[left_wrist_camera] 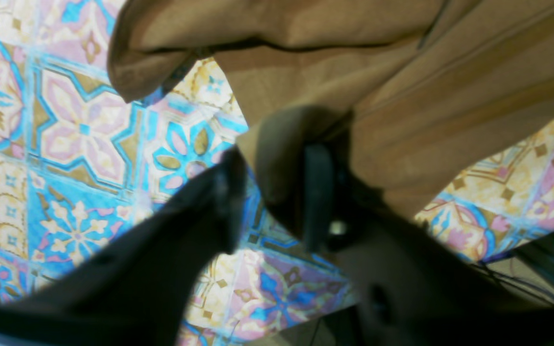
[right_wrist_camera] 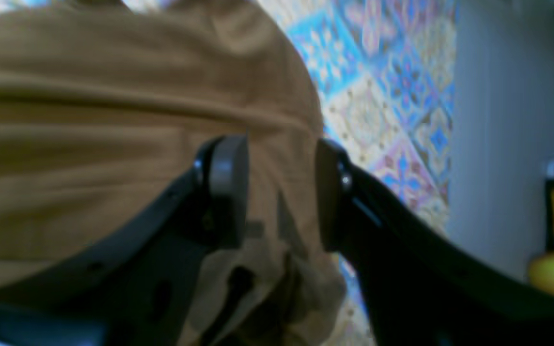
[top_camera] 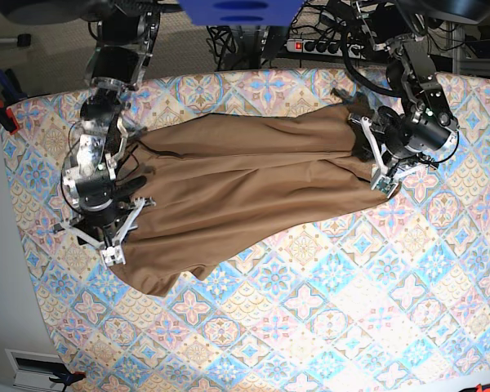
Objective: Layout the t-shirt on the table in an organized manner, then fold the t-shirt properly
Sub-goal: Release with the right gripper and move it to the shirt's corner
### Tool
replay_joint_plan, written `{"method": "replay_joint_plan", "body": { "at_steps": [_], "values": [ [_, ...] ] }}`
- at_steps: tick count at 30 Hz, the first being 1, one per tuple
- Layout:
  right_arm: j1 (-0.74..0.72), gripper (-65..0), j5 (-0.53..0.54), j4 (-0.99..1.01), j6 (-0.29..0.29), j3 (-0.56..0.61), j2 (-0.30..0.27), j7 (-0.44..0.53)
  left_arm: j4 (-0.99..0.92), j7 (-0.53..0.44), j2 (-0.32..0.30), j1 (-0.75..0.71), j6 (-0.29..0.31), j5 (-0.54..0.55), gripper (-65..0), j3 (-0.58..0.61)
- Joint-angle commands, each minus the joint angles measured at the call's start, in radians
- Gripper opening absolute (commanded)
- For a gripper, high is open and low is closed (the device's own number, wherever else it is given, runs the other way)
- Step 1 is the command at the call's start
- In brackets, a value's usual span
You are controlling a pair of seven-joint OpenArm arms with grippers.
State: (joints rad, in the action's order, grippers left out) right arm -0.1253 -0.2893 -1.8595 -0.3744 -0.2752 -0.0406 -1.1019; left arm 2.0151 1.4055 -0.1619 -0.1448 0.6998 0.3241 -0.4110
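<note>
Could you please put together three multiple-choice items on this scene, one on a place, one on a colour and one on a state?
1. Where does the t-shirt lie on the table?
A. Across the end of the table nearest the arms, stretched between the two
B. Bunched at the table edge farthest from the arms
C. Hanging off the table

2. What colour is the t-shirt?
A. Pale blue
B. Tan-brown
C. White

3. How do the fingers of the right gripper stand?
A. Pressed shut with no gap
B. Apart, with cloth seen between them
C. Out of view

Answers
1. A: the base view shows the cloth spread from the left gripper across to the right gripper.
2. B: all three views show plain tan-brown cloth.
3. B: the right wrist view shows both pads with a clear gap and cloth in it.
</note>
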Motion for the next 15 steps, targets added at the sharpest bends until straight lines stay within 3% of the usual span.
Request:
{"method": "replay_joint_plan", "body": {
  "at_steps": [1, 4, 11, 15],
  "values": [
    [-0.044, -39.4, 0.014, -0.006, 0.004, 0.003, -0.005, 0.035, 0.016, -0.009, -0.006, 0.011, -0.002, 0.004, -35.2, -0.002],
    [-0.06, -33.3, 0.014, 0.039, 0.004, 0.006, -0.023, 0.036, 0.016, -0.009, -0.005, 0.011, -0.002, 0.005, -28.2, -0.002],
    [-0.072, -32.0, 0.014, 0.153, 0.004, 0.143, -0.061, 0.045, 0.016, -0.009, -0.005, 0.061, -0.002, 0.135, -28.2, -0.004],
    [-0.15, -32.0, 0.014, 0.22, 0.004, 0.147, -0.061, 0.162, 0.013, -0.009, 0.031, 0.095, -0.002, 0.145, -28.2, -0.03]
  ]
}}
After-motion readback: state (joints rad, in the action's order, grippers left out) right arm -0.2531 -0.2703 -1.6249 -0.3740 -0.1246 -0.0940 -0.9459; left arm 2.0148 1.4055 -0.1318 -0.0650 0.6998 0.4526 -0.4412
